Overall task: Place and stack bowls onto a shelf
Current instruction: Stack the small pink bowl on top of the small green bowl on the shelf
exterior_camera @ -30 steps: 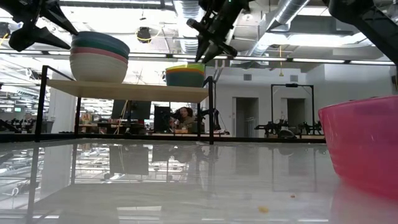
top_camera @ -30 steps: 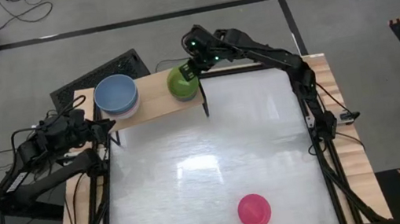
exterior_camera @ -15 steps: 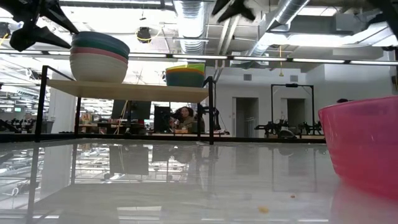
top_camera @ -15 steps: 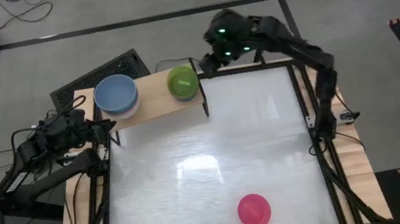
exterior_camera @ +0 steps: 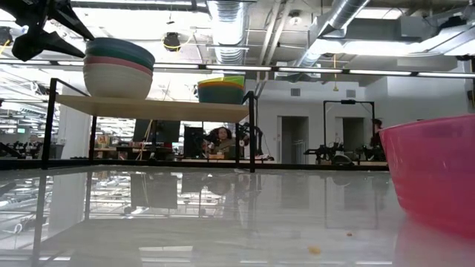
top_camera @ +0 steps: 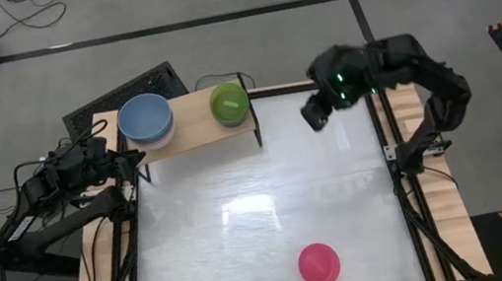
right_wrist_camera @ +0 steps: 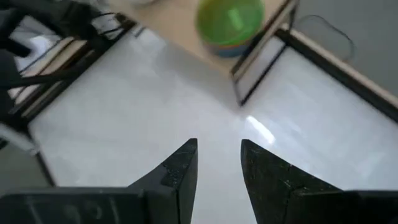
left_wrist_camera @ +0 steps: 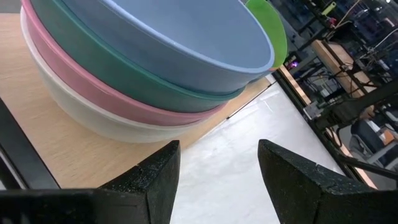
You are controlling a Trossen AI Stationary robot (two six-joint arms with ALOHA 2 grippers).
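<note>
The shelf [top_camera: 197,124] stands at the table's far left. On it rest two stacks: large bowls with light blue on top [top_camera: 146,119] [left_wrist_camera: 155,37] over dark green, pale pink and white, and small bowls with lime green on top [top_camera: 229,103] [right_wrist_camera: 230,20]. A magenta bowl [top_camera: 318,264] [exterior_camera: 434,170] sits on the table near its near edge. My right gripper [top_camera: 313,116] [right_wrist_camera: 217,163] is open, in the air over the table's far right part, right of the shelf. My left gripper [top_camera: 131,158] [left_wrist_camera: 217,168] waits open by the shelf's left end, next to the large stack.
The shelf's thin black legs [exterior_camera: 252,130] stand at its corners, one [right_wrist_camera: 261,68] showing in the right wrist view. Wooden side rails [top_camera: 437,182] run along the table. White tabletop [top_camera: 261,209] lies between the shelf and the magenta bowl. People show in the room beyond.
My right gripper has drawn back from above the small stack on the shelf, rising out of the low view and swinging toward the table's right and a little toward its near edge. The bowls and the shelf have stayed where they were.
</note>
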